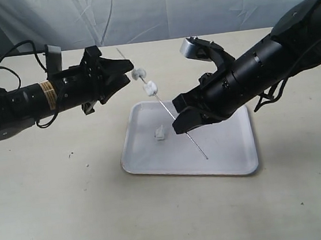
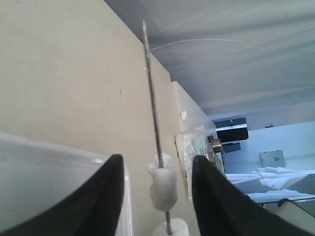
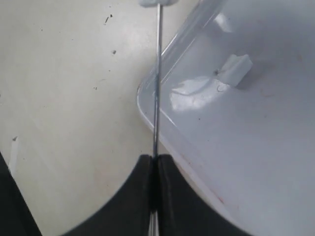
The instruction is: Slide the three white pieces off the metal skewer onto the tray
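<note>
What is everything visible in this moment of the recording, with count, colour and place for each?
table: one, beige, under everything
backdrop cloth: one, pale grey, behind the table
cable: at least one, black, looping at the far left edge
tray: one, white, flat on the table near the middle
metal skewer: one, dark grey, held slanting above the tray
threaded white pieces: two, white, on the skewer's upper half
loose white piece: one, white, lying in the tray
left end effector: one, black, open, fingers just short of the upper threaded piece
right end effector: one, black, shut on the skewer over the tray
</note>
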Available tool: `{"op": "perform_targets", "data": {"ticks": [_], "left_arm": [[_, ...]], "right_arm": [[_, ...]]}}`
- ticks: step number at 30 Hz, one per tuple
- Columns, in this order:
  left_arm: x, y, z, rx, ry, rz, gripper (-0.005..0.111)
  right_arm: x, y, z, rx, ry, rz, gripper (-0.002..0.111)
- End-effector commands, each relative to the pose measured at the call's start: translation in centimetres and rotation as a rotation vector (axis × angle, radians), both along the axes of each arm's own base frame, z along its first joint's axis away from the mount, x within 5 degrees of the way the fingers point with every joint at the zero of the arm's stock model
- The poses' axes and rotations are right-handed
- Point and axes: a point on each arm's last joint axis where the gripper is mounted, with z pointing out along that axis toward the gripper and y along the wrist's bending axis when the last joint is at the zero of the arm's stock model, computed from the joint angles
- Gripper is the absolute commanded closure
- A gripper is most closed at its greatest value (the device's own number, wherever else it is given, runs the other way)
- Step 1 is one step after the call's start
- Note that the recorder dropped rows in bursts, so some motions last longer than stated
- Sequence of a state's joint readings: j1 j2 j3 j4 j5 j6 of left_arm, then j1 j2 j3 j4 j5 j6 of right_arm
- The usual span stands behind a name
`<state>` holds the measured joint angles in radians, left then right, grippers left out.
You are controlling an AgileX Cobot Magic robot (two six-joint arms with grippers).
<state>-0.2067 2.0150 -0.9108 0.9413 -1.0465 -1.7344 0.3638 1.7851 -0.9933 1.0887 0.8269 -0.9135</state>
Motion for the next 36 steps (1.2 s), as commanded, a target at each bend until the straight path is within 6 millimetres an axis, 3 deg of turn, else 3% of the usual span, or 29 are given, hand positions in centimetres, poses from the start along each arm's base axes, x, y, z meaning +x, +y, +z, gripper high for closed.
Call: {"op": "perform_targets", "data": {"ticks": [1,10,16,26,32,36], "left_arm": [[0.01,0.09,0.67,-0.034,-0.032,-0.007,0.065],[-0.08,0.02,0.73,-0.038,-0.037,-0.019,0.065],[-0.18,-0.03,0.68,-0.03,-0.041,-0.033,0.083],[-0.34,-0.17,1.03,-0.062,-0.063,-0.055,0.086],[-0.31,-0.15,1.05,-0.051,-0.084,-0.055,0.105],[-0.31,-0.15,1.05,-0.048,-0.088,-0.055,0.107]], "right_arm": [[0.13,0.05,0.59,0.022,-0.005,-0.003,0.109],[0.24,0.24,0.81,0.053,-0.009,-0.018,0.109],[0.26,0.27,0.84,0.058,-0.015,-0.015,0.109],[0.23,0.31,0.89,0.065,-0.01,-0.013,0.109],[0.14,0.34,0.92,0.07,-0.004,-0.006,0.109],[0.14,0.34,0.92,0.07,-0.004,-0.006,0.109]]}}
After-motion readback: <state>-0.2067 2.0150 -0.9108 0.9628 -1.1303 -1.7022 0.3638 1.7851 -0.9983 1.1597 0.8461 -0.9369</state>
